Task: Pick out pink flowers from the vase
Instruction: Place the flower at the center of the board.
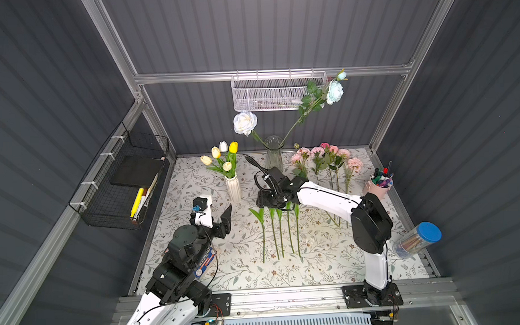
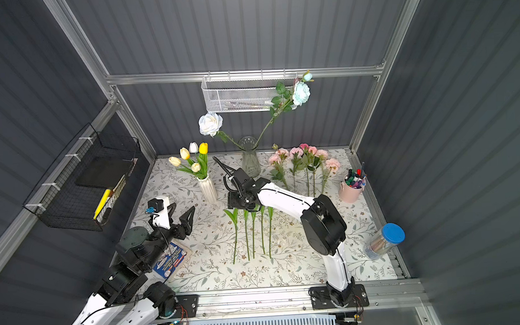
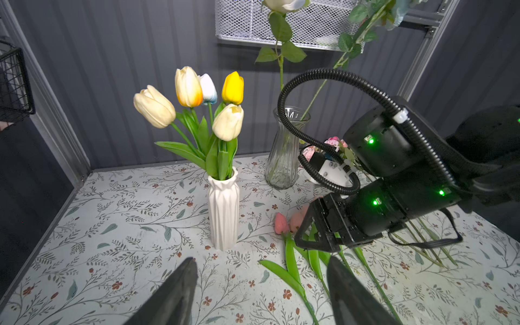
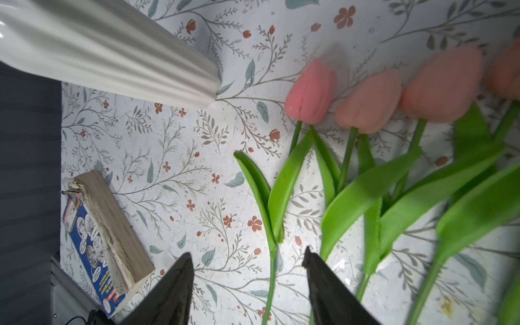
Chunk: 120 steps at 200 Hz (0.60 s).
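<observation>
Your pink flowers all lie flat on the counter [image 1: 316, 265], outside the glass vase [image 1: 274, 155].

The tulips [image 4: 309, 92] are smooth, closed salmon-pink buds on long green stems with broad strap leaves. The bud nearest the white ribbed vase [image 4: 112, 56] is a shade deeper. In both top views you can count five tulip stems [image 1: 274, 231] side by side at mid-counter, their buds hidden under the right arm.

The roses and peonies [image 1: 327, 158] are pale pink and ruffled, with one magenta head [image 1: 324, 145] among them. They lie in a row just right of the glass vase, heads toward the back wall.

The glass vase holds a white rose [image 1: 245, 123] and a pale blue rose [image 1: 334, 91].

Right pincer [image 4: 247, 253]: jaws spread wide, low over the tulips. You see the nearest stem running between them, ungripped.

Left pincer [image 3: 261, 260]: jaws spread with nothing between, over bare counter left of the tulips.
</observation>
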Each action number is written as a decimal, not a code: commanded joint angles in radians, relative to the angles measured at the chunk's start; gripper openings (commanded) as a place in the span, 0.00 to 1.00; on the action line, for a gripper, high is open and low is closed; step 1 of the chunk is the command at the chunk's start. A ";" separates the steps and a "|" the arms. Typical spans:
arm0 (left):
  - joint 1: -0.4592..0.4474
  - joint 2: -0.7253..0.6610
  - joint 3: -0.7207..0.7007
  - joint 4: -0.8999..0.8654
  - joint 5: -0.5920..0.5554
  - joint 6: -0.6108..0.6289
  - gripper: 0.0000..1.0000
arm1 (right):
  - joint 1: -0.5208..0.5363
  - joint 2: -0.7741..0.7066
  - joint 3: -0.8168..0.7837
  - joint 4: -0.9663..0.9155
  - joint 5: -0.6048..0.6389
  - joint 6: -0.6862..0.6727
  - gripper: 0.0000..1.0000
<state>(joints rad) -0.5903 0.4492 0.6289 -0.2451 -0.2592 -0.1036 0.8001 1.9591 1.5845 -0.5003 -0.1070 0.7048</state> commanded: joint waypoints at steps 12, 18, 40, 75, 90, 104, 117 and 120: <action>0.001 -0.010 0.028 0.006 0.080 0.041 0.80 | -0.003 -0.100 -0.059 0.019 0.000 -0.068 0.66; 0.001 -0.010 0.029 0.006 0.090 0.043 0.82 | -0.002 -0.123 -0.070 0.022 0.000 -0.083 0.66; 0.001 -0.003 0.028 0.014 0.156 0.049 0.99 | -0.002 -0.232 -0.143 0.094 -0.014 -0.139 0.98; 0.001 0.058 0.041 0.024 0.262 0.040 0.99 | -0.001 -0.448 -0.289 0.228 -0.021 -0.265 0.99; 0.001 0.087 0.043 0.034 0.276 0.032 0.99 | 0.000 -0.531 -0.336 0.253 -0.011 -0.346 0.99; 0.001 0.121 0.049 0.042 0.261 0.014 0.99 | 0.003 -0.614 -0.360 0.243 0.025 -0.409 0.99; 0.001 0.159 0.064 0.054 0.270 0.027 0.99 | 0.002 -0.695 -0.382 0.233 0.076 -0.453 0.99; 0.001 0.168 0.069 0.058 0.273 0.031 0.99 | 0.003 -0.718 -0.389 0.231 0.090 -0.462 0.99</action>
<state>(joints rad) -0.5903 0.5686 0.6426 -0.2268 -0.0269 -0.0738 0.7994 1.3655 1.2301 -0.2955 -0.1032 0.3855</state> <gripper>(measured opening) 0.992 0.989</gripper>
